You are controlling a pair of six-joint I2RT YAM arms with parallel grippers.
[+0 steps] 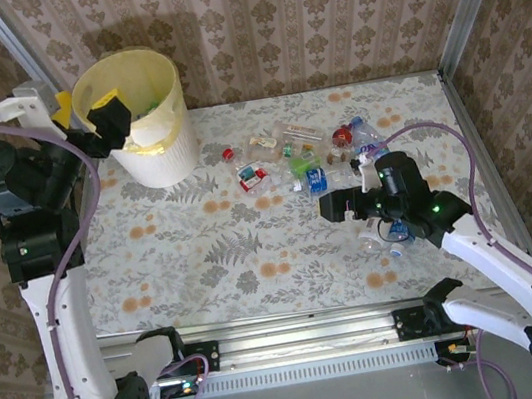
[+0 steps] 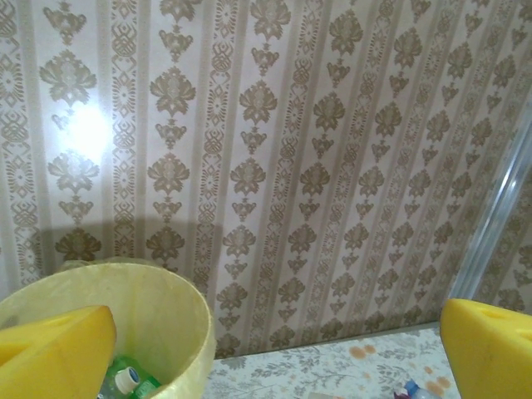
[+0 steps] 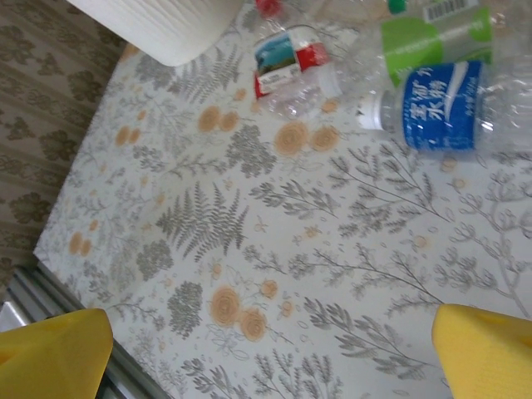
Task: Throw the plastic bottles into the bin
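Left wrist: hovering with released left claw (image 2: 274,362) by tall pale-yellow lined bin (image 2: 179,328) containing green white-capped plastic bottle (image 2: 126,382); holding right claw (image 3: 274,353) released too.

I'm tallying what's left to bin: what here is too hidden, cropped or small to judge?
Top view: the left end effector hangs over the tall pale-yellow lined bin, hiding part of its inside.
Top view: the right arm covers part of the clear crushed bottles beneath it; count unclear.
Left wrist view: the bottom edge cuts the white-capped green bottle in the bin.
Right wrist view: the top edge cuts the green-labelled clear bottle.
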